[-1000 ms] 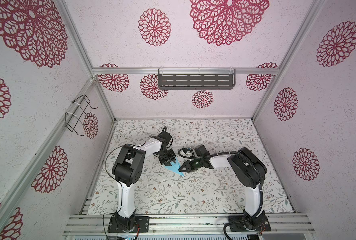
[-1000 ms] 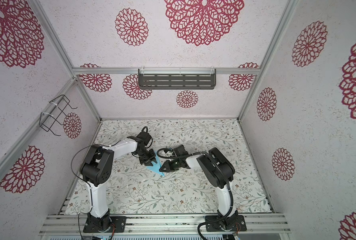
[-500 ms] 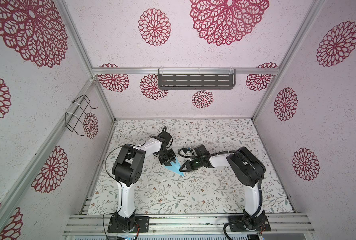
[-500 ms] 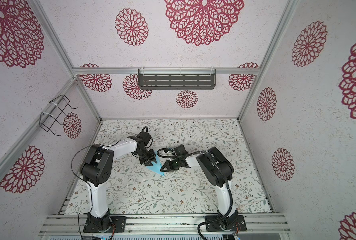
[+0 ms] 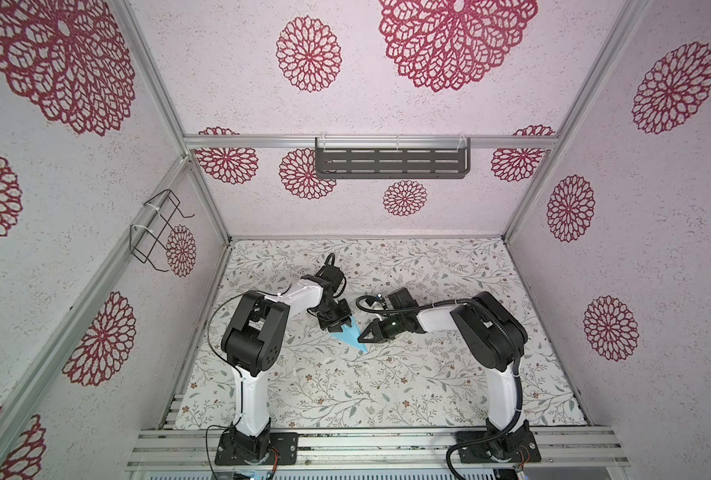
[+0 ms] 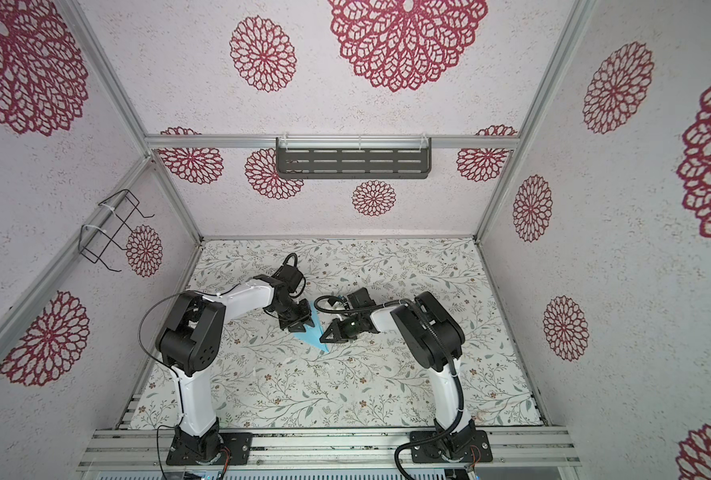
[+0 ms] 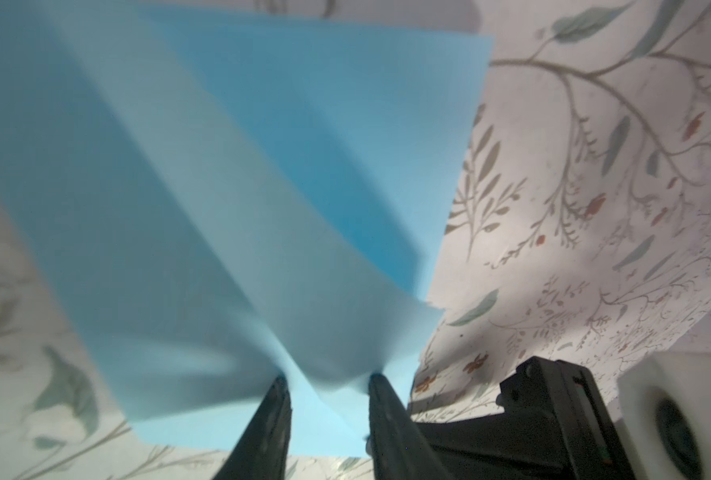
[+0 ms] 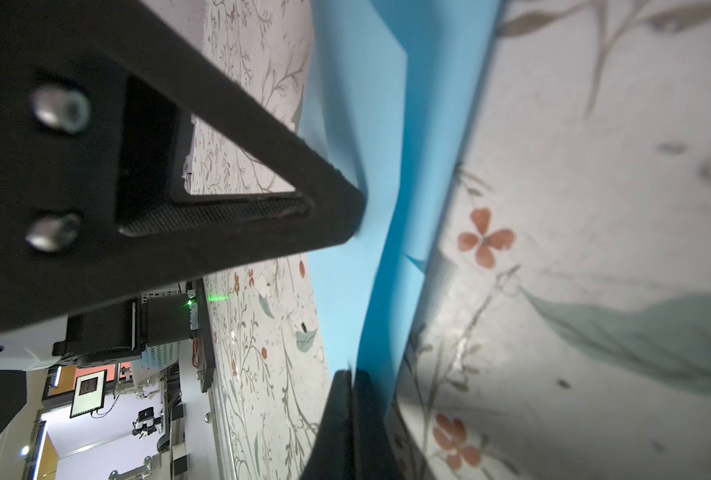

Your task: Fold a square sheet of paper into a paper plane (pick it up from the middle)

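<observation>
The square sheet of paper (image 5: pixel 347 336) (image 6: pixel 310 334) is light blue and folded into a narrow pointed shape, lying on the floral mat between both arms. My left gripper (image 5: pixel 341 326) (image 6: pixel 302 326) stands over its wide end. In the left wrist view this gripper (image 7: pixel 329 380) is open, its tips down on the paper (image 7: pixel 221 187), and a raised flap rises between them. My right gripper (image 5: pixel 361 338) (image 6: pixel 324 338) reaches in near the pointed end. In the right wrist view it (image 8: pixel 351 374) is shut, pinching the paper's raised fold (image 8: pixel 387 257), which runs up to a left finger (image 8: pixel 262 216).
The floral mat (image 5: pixel 387 386) covers the floor. A grey slotted shelf (image 5: pixel 391 163) hangs on the back wall and a wire basket (image 5: pixel 158 230) on the left wall. Aluminium rails (image 5: pixel 366 440) carry both arm bases at the front.
The right gripper's jaws have closed on the paper's fold. Both arms and the paper have hardly moved; the left gripper keeps the same opening.
</observation>
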